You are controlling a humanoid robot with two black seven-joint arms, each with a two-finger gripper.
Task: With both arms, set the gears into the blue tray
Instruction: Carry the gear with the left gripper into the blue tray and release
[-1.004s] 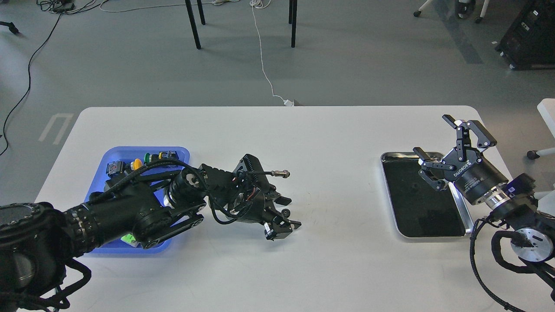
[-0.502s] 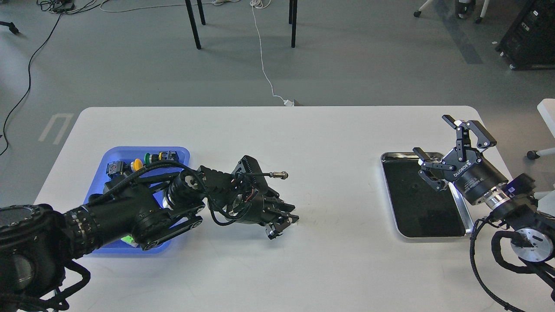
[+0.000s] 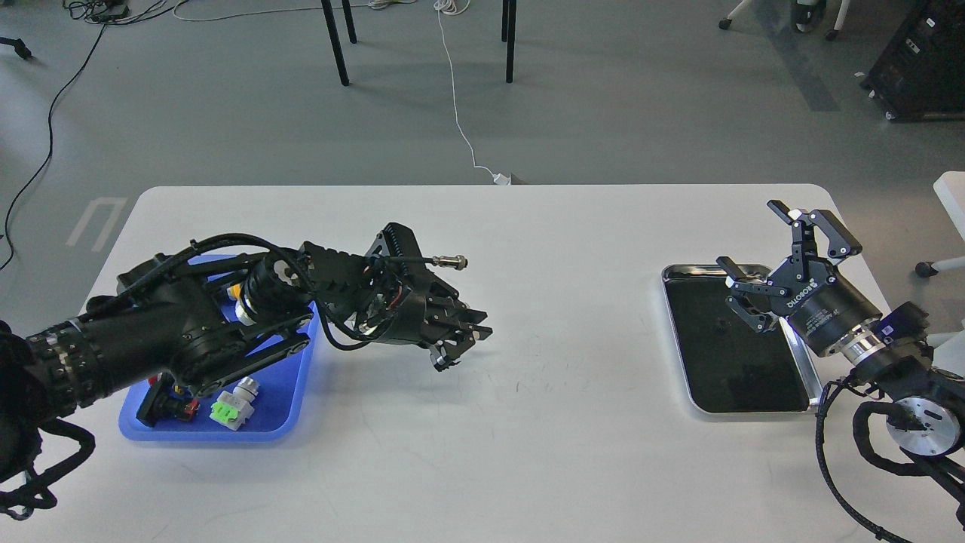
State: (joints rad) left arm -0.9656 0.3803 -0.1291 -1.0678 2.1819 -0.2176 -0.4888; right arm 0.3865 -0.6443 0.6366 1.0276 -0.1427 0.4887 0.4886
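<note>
My left gripper (image 3: 458,345) hangs shut just above the table, right of the blue tray (image 3: 283,403). It closed around a tiny black gear, which is now hidden between the fingertips. The left arm lies across the tray's upper half and hides most of it. My right gripper (image 3: 751,235) stands open and empty over the far right edge of the silver tray (image 3: 754,412). A faint small dark round spot (image 3: 721,326) lies on that tray's black inside; I cannot tell if it is a gear.
Push-button switches lie in the blue tray: a green one (image 3: 225,412), a red one (image 3: 163,404) and a yellow cap (image 3: 238,291) near the arm. A cable plug (image 3: 450,262) sticks out from the left wrist. White table stretches between the two trays.
The left gripper shut on the gear lying between its fingers, then rose and moved left and back toward the blue tray. The right arm has barely moved.
</note>
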